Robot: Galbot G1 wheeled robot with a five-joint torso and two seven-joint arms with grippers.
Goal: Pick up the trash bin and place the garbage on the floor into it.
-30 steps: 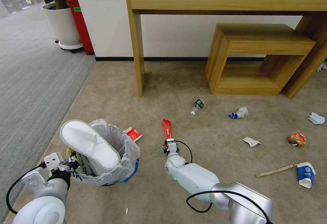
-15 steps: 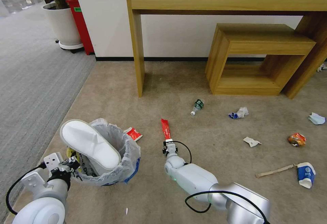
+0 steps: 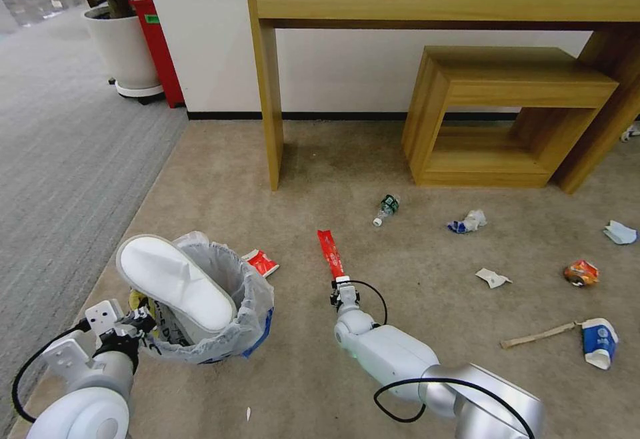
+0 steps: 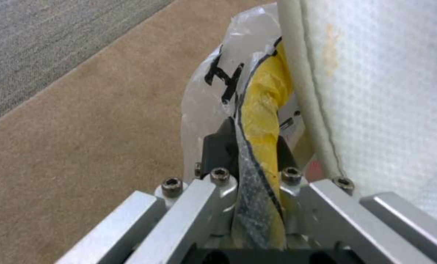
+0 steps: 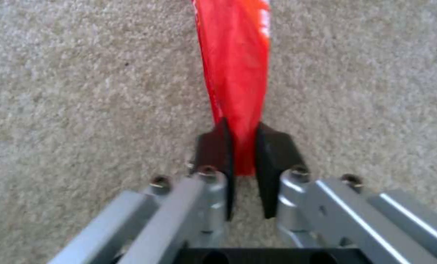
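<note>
I count one trash bin [image 3: 220, 305], with one white slipper [image 3: 175, 283] propped across its mouth. My left pincer [image 3: 137, 322] is pinched on the bin's bag-lined rim. My right pincer [image 5: 243, 146] is pressed onto one long red wrapper [image 3: 331, 254], right of the bin on the floor [image 3: 220, 179]. A second red wrapper [image 3: 261, 263] lies just beside the bin. Farther right of it lie one small bottle [image 3: 386, 208], three crumpled papers [image 3: 468, 221], one cup [image 3: 598, 341] and one wooden stick [image 3: 537, 335].
</note>
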